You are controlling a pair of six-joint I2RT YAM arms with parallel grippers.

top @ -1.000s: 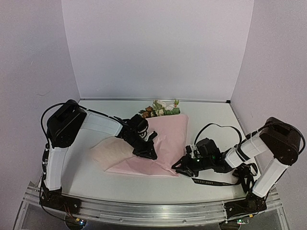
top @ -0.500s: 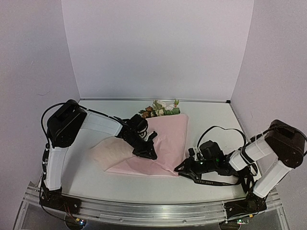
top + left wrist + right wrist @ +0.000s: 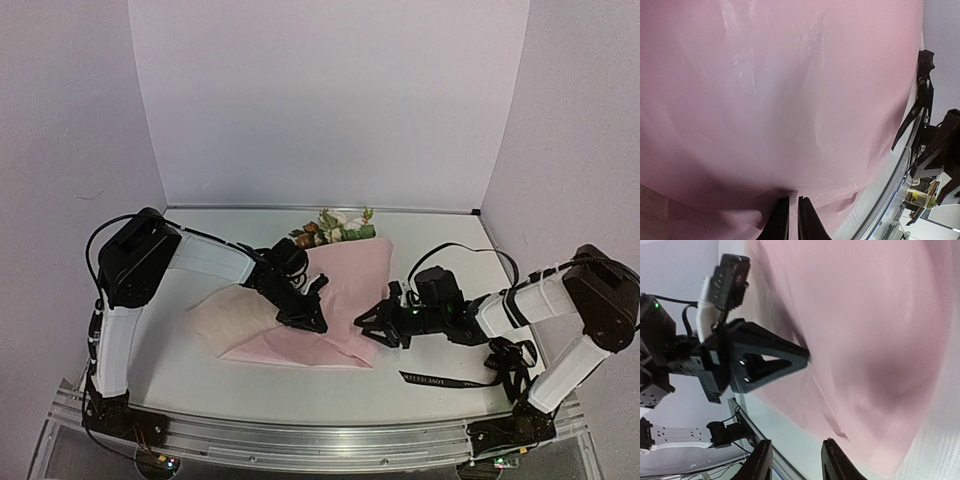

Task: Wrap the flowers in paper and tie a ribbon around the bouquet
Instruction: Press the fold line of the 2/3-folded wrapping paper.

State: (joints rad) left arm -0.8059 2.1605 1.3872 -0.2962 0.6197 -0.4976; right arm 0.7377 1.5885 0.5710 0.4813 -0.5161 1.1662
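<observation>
The left gripper [image 3: 312,324] rests on the middle of the paper [image 3: 350,280], its jaws almost closed on a fold of the sheet. The right gripper [image 3: 366,331] is at the paper's right edge, half open and holding nothing. The flowers [image 3: 335,227] lie at the far end of the paper. The ribbon [image 3: 450,381] lies on the table [image 3: 440,240] beside the right arm.

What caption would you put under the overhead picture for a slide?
Left gripper pinches the pink paper folded over the flowers while the open right gripper hovers at its near corner.
</observation>
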